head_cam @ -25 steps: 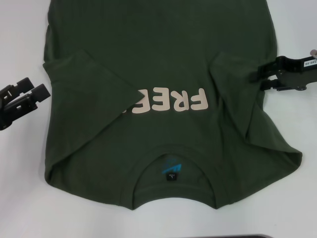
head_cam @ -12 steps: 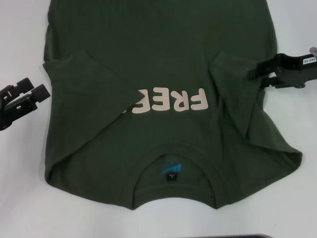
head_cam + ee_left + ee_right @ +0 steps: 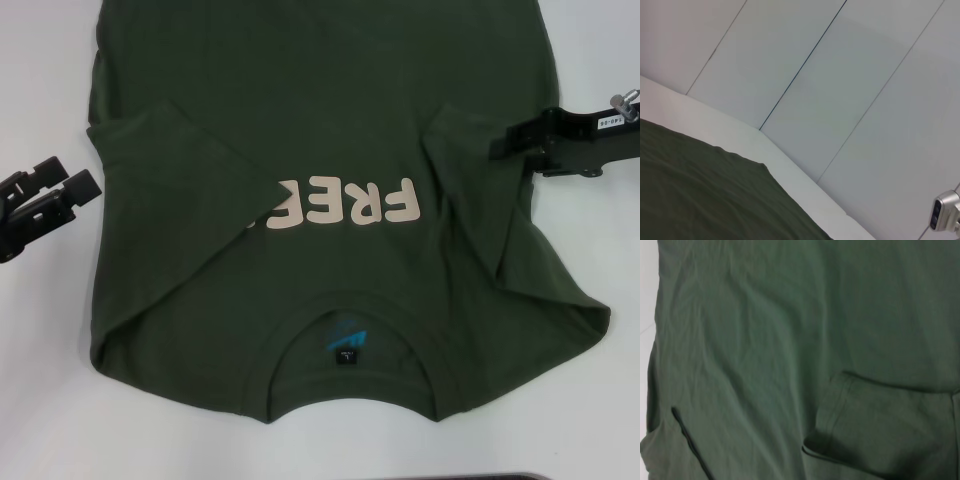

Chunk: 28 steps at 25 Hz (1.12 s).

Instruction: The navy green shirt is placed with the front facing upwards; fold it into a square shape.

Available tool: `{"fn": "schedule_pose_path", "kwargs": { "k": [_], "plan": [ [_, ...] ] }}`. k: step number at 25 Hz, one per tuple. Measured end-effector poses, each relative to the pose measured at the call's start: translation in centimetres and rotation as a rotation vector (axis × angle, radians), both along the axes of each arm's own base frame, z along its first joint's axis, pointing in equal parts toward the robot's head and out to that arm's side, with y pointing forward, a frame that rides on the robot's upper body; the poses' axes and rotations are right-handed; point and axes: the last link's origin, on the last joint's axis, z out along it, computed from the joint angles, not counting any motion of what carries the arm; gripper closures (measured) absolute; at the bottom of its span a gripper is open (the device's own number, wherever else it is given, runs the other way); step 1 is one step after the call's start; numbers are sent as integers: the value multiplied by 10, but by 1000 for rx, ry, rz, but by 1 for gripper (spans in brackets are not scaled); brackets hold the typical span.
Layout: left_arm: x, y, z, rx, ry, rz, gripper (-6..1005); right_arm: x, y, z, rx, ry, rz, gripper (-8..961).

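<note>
The navy green shirt (image 3: 330, 150) lies spread on the white table (image 3: 40, 400), front up, with the cream "FREE" lettering (image 3: 345, 208) and the blue neck label (image 3: 345, 342) toward me. Both sleeves are folded inward over the body. My right gripper (image 3: 515, 155) hovers over the shirt's right edge, beside the folded right sleeve (image 3: 480, 190), open and holding nothing. My left gripper (image 3: 72, 175) rests off the cloth to the left, open and empty. The right wrist view shows the cloth and a folded sleeve (image 3: 880, 420). The left wrist view catches a shirt edge (image 3: 700, 190).
White table surface runs along both sides of the shirt and in front of the collar. A dark object's edge (image 3: 500, 477) shows at the near border. Pale wall panels (image 3: 840, 75) and a small grey device (image 3: 945, 215) appear in the left wrist view.
My right gripper has slid very slightly leftward, still over the shirt's right edge. The left gripper and the shirt have not moved.
</note>
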Motion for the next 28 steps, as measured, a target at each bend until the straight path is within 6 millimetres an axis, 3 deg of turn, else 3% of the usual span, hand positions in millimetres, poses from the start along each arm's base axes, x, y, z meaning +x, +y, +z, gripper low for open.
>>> {"fn": "schedule_pose_path", "kwargs": {
  "k": [7, 10, 15, 28],
  "plan": [
    [0, 0, 0, 0, 0, -1, 80, 1, -1, 1, -6, -4, 2, 487],
    [0, 1, 0, 0, 0, -1, 80, 1, -1, 1, -8, -3, 0, 701],
    [0, 1, 0, 0, 0, -1, 80, 0, -2, 1, -15, -1, 1, 924],
    [-1, 1, 0, 5, 5, 9, 79, -28, -6, -17, -66, 133, 40, 942]
  ]
}}
